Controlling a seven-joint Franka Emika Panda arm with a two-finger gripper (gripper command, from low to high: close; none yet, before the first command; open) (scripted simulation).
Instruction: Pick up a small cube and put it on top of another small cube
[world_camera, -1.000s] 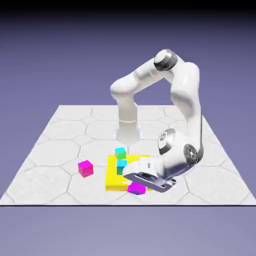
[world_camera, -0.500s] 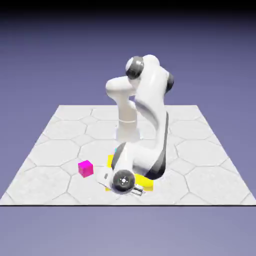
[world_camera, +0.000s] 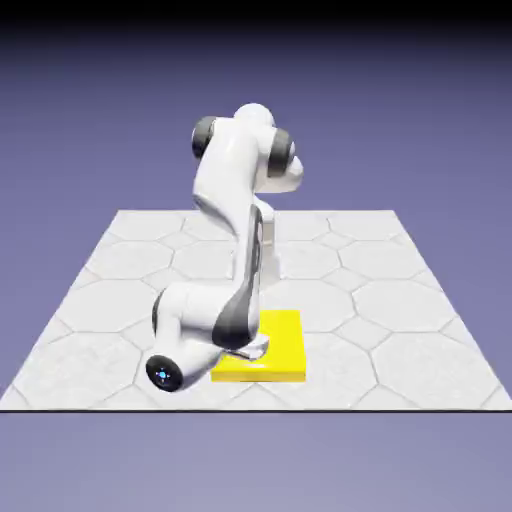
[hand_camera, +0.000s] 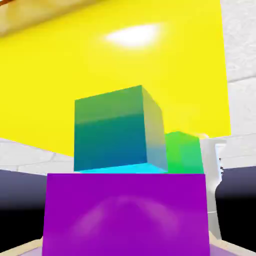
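Hand (hand_camera: 126, 245) pinching violet cube (hand_camera: 126, 215); blue-green cube (hand_camera: 112, 130), green cube (hand_camera: 184, 152) beyond; yellow slab (world_camera: 283, 345) near.

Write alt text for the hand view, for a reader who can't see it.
A violet-magenta cube fills the bottom middle, held in the robot's claw. Just above it in the picture are a blue-green cube and, partly hidden behind that, a green cube. A bright yellow slab spans most of the upper part.

A cube (hand_camera: 110, 130) (partly hidden) overlaps another (hand_camera: 185, 152) behind
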